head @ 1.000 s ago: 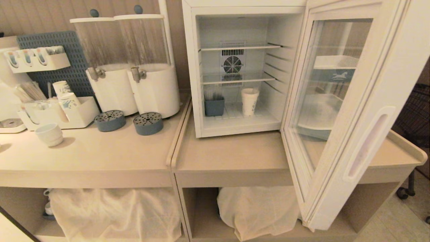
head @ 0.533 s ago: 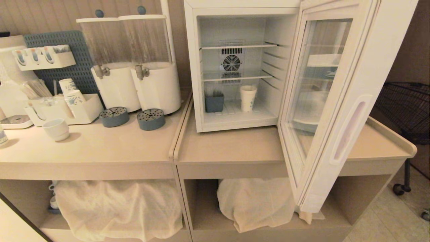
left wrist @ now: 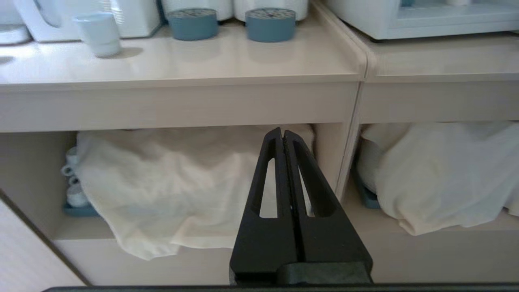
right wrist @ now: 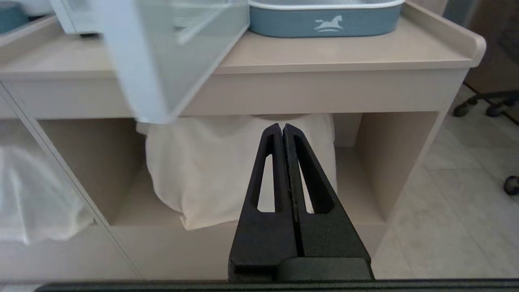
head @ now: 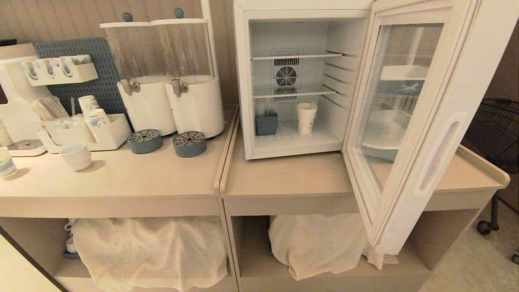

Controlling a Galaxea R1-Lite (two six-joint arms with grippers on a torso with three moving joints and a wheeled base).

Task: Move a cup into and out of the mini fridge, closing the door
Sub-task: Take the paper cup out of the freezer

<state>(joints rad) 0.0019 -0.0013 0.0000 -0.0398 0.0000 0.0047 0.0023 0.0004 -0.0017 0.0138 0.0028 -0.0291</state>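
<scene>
Both black grippers, left gripper point(left wrist: 283, 136) and right gripper point(right wrist: 282, 130), hang pressed together and empty below counter level, leaving the tall white paper cup point(head: 306, 118) standing inside the white boxy mini fridge point(head: 243, 81), its glass-paned door point(head: 409, 121) wide open for reaching in.

We see the mini fridge point(head: 292, 81) standing on the pale surface point(head: 284, 182), a white box with its inside lit, two wire shelves across it and a round fan on the back wall. The door point(head: 409, 121) hangs wide open toward us on the right, glass pane in a broad pale frame, with a long recessed handle slot down its free edge. The cup point(head: 306, 118) stands upright on the fridge floor under the lower shelf: tall, white, paper, right of centre.
</scene>
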